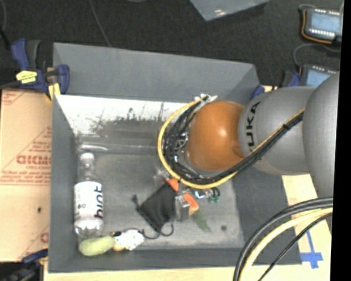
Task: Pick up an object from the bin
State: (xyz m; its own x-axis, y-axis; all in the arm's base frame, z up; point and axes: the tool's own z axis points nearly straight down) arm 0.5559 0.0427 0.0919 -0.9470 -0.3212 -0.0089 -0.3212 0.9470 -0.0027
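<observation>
My arm comes in from the right, and its orange cover (214, 136) hangs over the middle of the grey bin (65, 178). Under it my pincer (183, 197) is low, just beside a black pouch (157, 207). A clear bottle (88, 203) lies at the left. A yellow-green soft thing (96, 245) and a small white thing (129, 240) lie by the near wall.

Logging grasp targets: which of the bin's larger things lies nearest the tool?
The black pouch, right beside the tool; the clear bottle and yellow-green item lie far left.
</observation>
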